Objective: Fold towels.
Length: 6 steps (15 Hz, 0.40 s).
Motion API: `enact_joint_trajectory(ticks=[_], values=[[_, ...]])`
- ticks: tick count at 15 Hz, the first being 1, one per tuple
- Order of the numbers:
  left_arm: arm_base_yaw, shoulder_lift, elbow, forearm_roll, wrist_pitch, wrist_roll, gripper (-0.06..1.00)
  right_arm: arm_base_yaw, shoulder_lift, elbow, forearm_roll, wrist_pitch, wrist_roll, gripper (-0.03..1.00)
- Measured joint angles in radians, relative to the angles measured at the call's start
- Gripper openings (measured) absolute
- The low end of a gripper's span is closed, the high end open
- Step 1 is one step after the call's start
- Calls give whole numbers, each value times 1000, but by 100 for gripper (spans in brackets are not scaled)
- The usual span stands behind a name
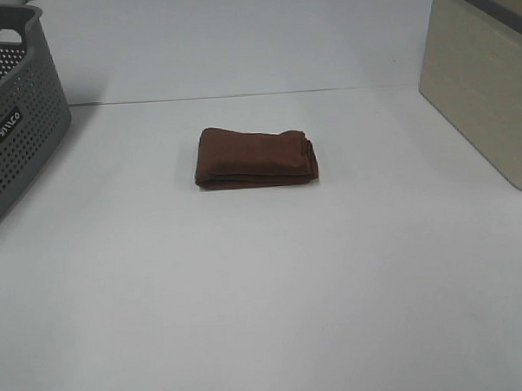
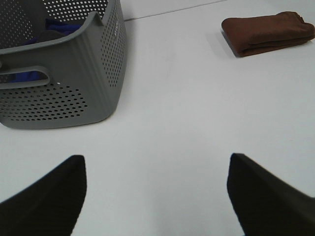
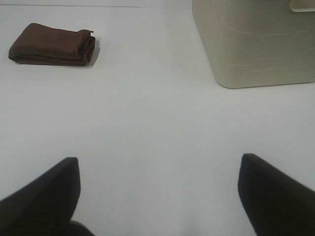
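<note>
The dark reddish-brown towel (image 1: 256, 157) lies folded into a small thick rectangle in the middle of the white table, layered edges to the right. It also shows in the left wrist view (image 2: 268, 32) and the right wrist view (image 3: 52, 44). No white tag is visible. Neither arm shows in the exterior high view. My left gripper (image 2: 156, 194) is open and empty, high over the table, well away from the towel. My right gripper (image 3: 158, 194) is open and empty, also far from the towel.
A grey perforated basket (image 1: 15, 128) stands at the left edge of the table; in the left wrist view the basket (image 2: 78, 93) holds blue cloth. A beige bin (image 1: 486, 82) stands at the right edge, also in the right wrist view (image 3: 256, 44).
</note>
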Motion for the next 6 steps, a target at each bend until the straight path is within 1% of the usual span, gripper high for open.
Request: enact_joint_trajectory(ticks=[6], values=[[0, 0, 0, 0, 0, 0, 75, 0, 0, 0, 0, 0, 0, 82]])
